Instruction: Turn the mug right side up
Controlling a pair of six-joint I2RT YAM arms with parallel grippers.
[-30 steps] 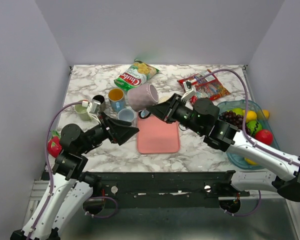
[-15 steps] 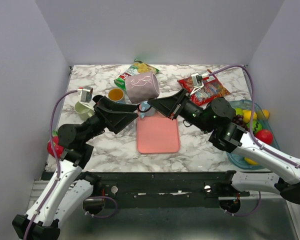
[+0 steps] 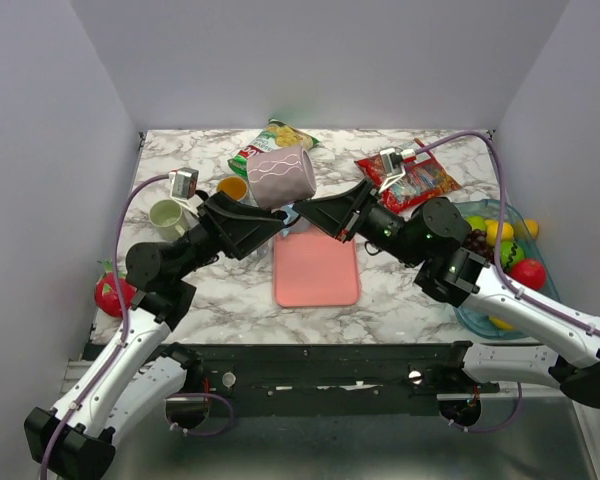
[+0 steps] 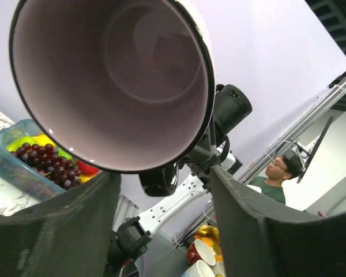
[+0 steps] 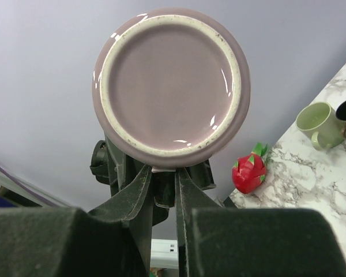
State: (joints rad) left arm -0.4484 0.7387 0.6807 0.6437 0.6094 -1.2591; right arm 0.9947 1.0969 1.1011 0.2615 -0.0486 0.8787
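Left arm's swung in closer since a second ago, and the left gripper (image 3: 270,222) has narrowed. Its fingers sit apart, either side of the dark handle of the one mauve ceramic mug (image 3: 283,175), and contact's hard to call. Mug's in the air on its side, above the single pink rectangular tray (image 3: 316,275). Right gripper (image 5: 164,173) is pinched tight on it under the base, handle showing. Two snack bags: green one (image 3: 285,133) half covered, red one (image 3: 417,178) clear.
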